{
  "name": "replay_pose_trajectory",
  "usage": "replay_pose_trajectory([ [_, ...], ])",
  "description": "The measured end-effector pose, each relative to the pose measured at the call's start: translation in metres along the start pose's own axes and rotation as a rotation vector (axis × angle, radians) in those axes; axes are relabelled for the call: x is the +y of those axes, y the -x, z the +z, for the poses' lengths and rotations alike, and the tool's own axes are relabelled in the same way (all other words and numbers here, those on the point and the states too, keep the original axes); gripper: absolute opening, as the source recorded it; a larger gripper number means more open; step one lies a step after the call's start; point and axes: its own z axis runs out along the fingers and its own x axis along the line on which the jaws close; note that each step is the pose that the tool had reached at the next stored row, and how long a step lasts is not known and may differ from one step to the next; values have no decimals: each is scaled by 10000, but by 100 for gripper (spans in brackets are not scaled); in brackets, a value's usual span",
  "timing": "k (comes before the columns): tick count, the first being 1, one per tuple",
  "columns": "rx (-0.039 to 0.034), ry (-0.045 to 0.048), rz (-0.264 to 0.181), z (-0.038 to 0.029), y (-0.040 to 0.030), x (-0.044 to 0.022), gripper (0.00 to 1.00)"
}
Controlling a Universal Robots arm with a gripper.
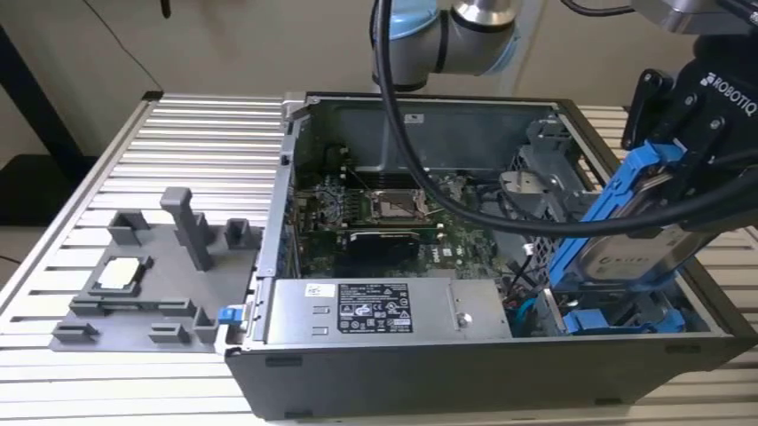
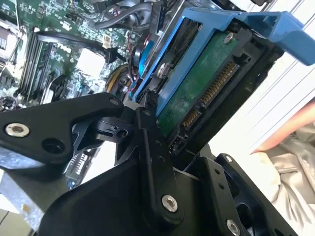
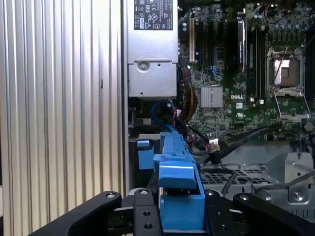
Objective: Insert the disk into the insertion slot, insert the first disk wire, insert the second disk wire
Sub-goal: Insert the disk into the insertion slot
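Hand (image 1: pixel 677 164) clamped tight on the disk (image 1: pixel 634 253), at the exterior view's right
Disk's tilted in its blue carrier over the open computer case (image 1: pixel 474 373), lower end down at the insertion slot (image 1: pixel 622 319), not slid in flat yet.
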Motion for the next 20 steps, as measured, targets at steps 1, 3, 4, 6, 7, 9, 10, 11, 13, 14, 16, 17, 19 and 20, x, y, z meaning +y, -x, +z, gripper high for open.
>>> replay_pose_trajectory([
  [1,1,0,-1,9,0,-2,33],
  [3,0,1,-3,32,-1,-8,33],
  [4,1,0,-4,44,-1,-11,33],
  [6,1,1,-10,68,-2,-18,33],
  [7,1,1,-16,81,-2,-23,33],
  [9,0,1,-29,106,-2,-36,33],
  [10,2,1,-35,117,-2,-44,33],
  [11,2,1,-41,131,-2,-52,33],
  [13,2,1,-53,156,-3,-69,33],
  [14,3,2,-59,167,-3,-79,33],
  [16,3,2,-70,190,-3,-98,33],
  [17,3,2,-76,201,-3,-108,33],
  [19,10,3,-88,221,-3,-126,33],
  [20,15,2,-98,228,-3,-136,33],
])
